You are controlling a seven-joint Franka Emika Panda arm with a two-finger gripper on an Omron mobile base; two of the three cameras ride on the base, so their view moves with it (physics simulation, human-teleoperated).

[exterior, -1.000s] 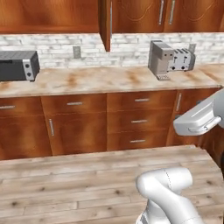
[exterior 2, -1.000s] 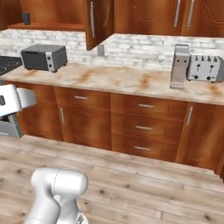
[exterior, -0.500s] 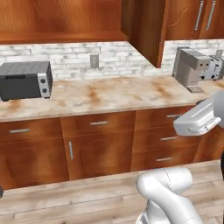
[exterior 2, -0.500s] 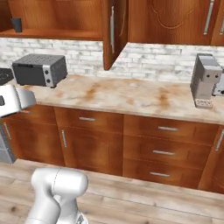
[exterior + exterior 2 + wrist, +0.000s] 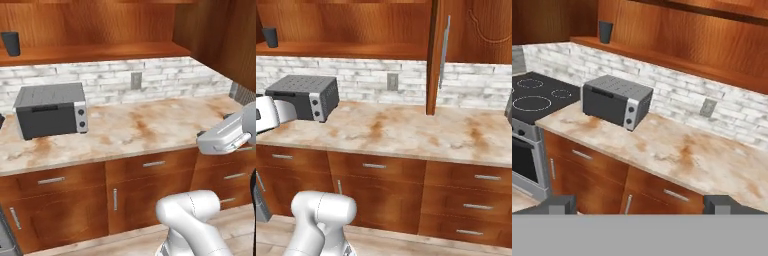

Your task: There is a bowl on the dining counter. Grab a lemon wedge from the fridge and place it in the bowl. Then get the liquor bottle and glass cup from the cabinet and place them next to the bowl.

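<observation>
Hand point(image 5: 639, 204) empty, fingers wide apart, w/ tips at bottom of hand view. Glass cup point(image 5: 11, 43) upright on open cabinet point(image 5: 346, 49) shelf, far left end, well above toaster oven point(image 5: 51, 109) on tabletop point(image 5: 145, 129). Stove point(image 5: 534, 100) just left of oven

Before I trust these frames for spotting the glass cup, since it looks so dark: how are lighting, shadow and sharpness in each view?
Left base view: even light, soft edges, glass cup dim on the shelf of the cabinet. Right base view: no glare, the cup sits small in the shaded corner. Hand view: the sharpest, the cup stands out against the wood, gripper tips wide apart.
</observation>
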